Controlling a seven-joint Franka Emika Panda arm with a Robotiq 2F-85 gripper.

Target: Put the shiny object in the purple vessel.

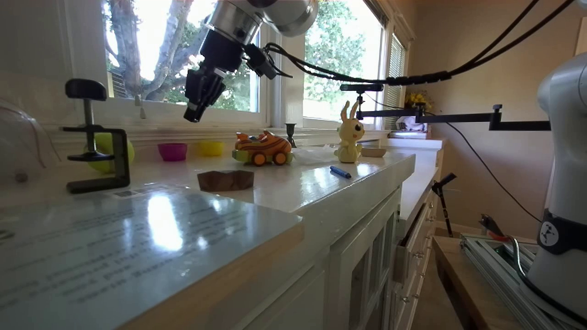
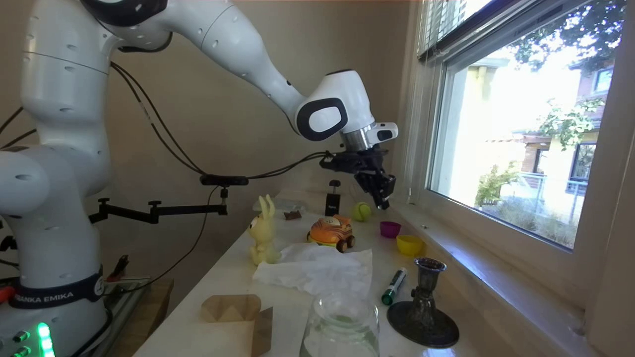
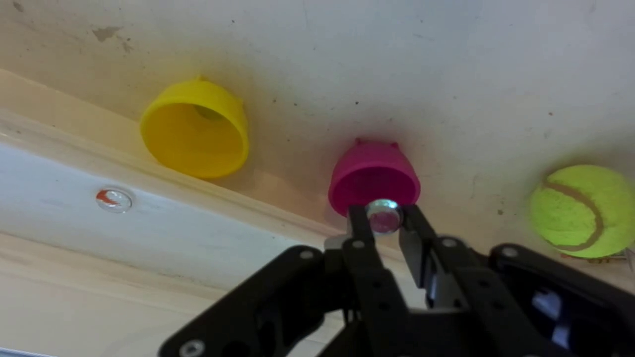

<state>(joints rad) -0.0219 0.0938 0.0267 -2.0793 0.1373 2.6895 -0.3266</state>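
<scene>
As the hand (image 3: 384, 216) pinches a shiny bead (image 3: 384, 217), the purple cup (image 3: 374, 176) sits lower down

When seen in the wrist view, the hand is almost closed, with only the round shiny bead squeezed in its small gap. Past it is the purple cup, and the bead hides a bit of its rim. On either side are a yellow cup (image 3: 194, 130) and a fuzzy ball (image 3: 580, 210). Another clear bead (image 3: 113, 200) lies on the window sill (image 3: 173, 238).

In an exterior view, the hand is high over the table (image 1: 293, 183), well apart from the purple cup; an orange toy car (image 1: 263, 147) stands near both cups.

In an exterior view, a yellow bunny (image 2: 263, 233) stands beside a white sheet (image 2: 322, 265), and the shiny bead is too small to make out.
</scene>
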